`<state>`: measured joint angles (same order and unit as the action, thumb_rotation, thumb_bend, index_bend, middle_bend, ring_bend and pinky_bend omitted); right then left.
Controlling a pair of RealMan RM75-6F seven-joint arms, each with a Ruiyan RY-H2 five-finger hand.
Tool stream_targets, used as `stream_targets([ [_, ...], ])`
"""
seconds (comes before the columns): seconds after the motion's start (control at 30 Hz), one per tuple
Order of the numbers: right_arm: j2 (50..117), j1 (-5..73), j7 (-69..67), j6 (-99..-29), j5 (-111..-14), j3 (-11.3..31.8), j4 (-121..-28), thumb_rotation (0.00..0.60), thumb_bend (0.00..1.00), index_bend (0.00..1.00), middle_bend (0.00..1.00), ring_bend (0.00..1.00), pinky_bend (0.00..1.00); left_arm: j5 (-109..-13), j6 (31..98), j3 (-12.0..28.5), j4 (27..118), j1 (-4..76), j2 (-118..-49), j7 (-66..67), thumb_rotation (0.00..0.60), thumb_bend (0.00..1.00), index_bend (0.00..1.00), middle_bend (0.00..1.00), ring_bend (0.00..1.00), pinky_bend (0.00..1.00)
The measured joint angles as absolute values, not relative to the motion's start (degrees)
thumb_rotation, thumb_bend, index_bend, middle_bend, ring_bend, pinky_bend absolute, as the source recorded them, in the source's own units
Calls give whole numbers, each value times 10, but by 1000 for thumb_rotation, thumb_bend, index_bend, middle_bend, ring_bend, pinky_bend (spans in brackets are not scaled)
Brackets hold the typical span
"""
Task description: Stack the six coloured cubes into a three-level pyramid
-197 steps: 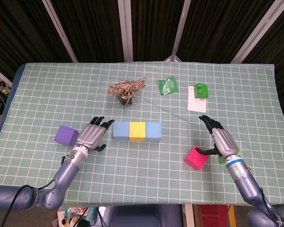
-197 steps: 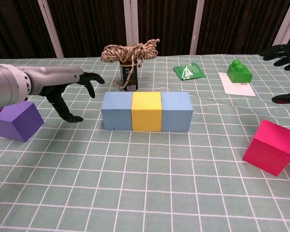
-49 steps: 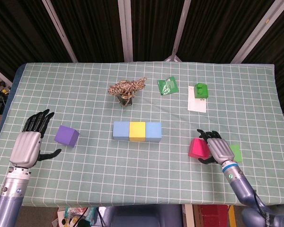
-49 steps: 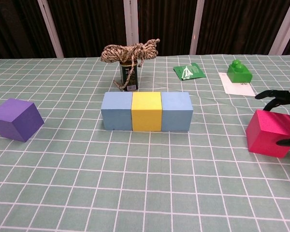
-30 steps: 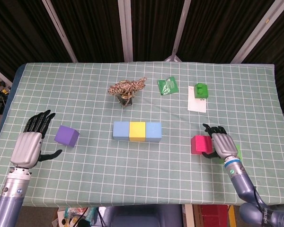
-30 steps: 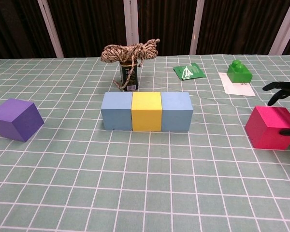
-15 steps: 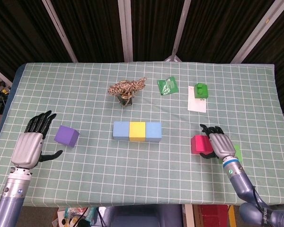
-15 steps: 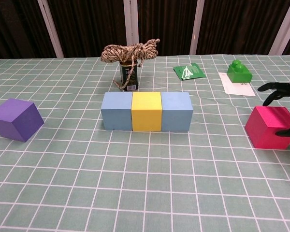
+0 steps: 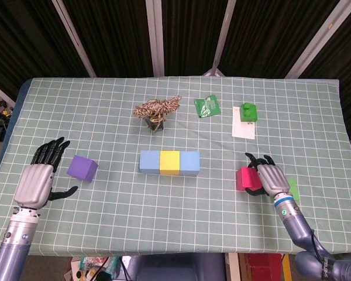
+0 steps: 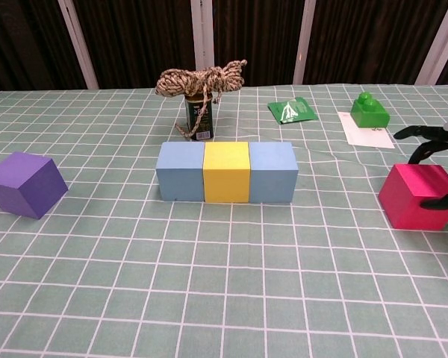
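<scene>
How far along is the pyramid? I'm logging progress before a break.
Done: the base row, blue cube, yellow cube and second blue cube side by side. In hand: the right robot hand is closing around the pink cube, not yet lifted. Left: the second level and top; the purple cube sits untouched beside the open left robot hand.

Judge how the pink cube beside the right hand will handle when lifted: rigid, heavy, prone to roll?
The pink cube looks matte with crisp edges, so probably rigid and not slippery. Flat faces mean it should sit rather than roll. Likely light, perhaps foam, though weight cannot be seen. The right hand wraps around it.
</scene>
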<state>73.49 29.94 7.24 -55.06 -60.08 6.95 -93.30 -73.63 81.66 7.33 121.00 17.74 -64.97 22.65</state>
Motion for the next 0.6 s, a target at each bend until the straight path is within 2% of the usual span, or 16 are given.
stream_targets([
  [0.2,741,297,72,-563,-611,71,-930,600,228,23,398,258,0,-737,816,74,1210,177,-650,227,600,161,0,6,0,0],
  [0.6,742,297,71,-570,-624,78,-932,600,228,25,398,258,0,-735,814,75,1210,176,-649,224,600,161,0,6,0,0],
])
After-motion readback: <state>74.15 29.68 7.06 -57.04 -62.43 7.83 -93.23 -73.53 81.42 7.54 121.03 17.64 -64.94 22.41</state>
